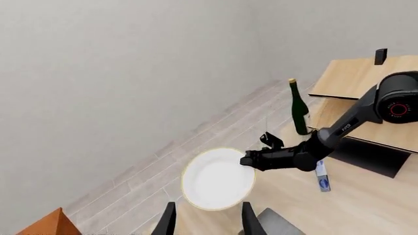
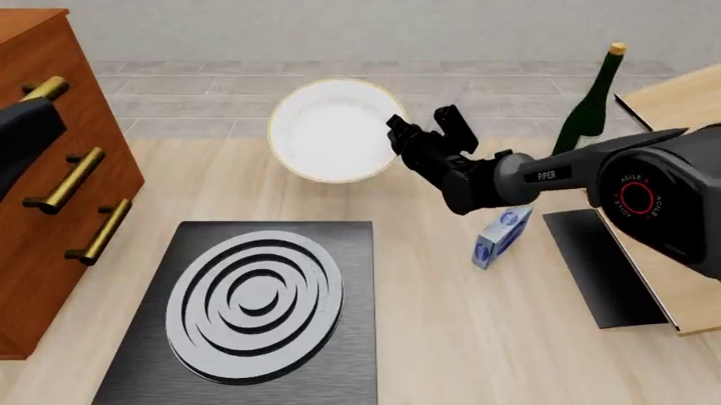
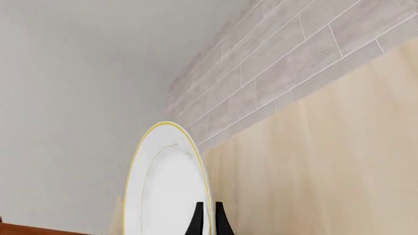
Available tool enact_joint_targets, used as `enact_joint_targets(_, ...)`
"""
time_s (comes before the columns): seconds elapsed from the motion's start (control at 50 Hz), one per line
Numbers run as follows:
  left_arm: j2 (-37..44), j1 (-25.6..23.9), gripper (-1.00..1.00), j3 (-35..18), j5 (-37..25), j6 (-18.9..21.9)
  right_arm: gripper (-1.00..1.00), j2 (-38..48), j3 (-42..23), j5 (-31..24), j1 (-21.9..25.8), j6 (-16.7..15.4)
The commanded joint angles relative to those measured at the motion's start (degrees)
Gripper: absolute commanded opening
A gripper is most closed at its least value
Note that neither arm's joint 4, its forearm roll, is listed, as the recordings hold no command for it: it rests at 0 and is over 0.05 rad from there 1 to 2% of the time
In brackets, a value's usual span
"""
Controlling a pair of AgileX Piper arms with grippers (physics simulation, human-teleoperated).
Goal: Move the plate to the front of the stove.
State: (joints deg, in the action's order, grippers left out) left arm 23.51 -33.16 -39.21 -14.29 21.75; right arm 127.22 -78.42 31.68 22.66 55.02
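The round white plate with a thin yellow rim is held off the table, tilted, over the far edge. My right gripper is shut on the plate's right rim. In the right wrist view the two fingertips pinch the rim of the plate. The stove, a dark slab with a silver ringed burner, lies at the near left. My left gripper hangs open and empty, looking down on the plate and the right gripper.
A green wine bottle stands at the far right. A small blue-white carton lies beside the black front of a wooden shelf unit. A wooden drawer cabinet lines the left side, and a raised wooden board sits at the right.
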Motion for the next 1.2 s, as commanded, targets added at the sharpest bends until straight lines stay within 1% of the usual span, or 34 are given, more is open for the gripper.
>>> enact_joint_targets(0.02, -0.1, 0.2, 1.0, 0.29, 0.04, -0.22, -1.0, 1.79, -0.59, 0.99, 0.48, 1.03)
enact_joint_targets(0.52, -0.44, 0.54, 1.0, 0.7, 0.0, -0.76, -1.0, 4.6, -0.43, 1.77, 0.5, 1.27)
enact_joint_targets(1.04, -0.51, 1.06, 1.0, 1.62, 0.18, -1.41, -1.0, 8.76, -1.22, 3.68, -0.68, 3.28)
enact_joint_targets(1.2, -0.46, 1.16, 1.0, 2.05, 0.38, -1.61, -1.0, 9.73, -1.75, 3.51, -0.81, 3.41)
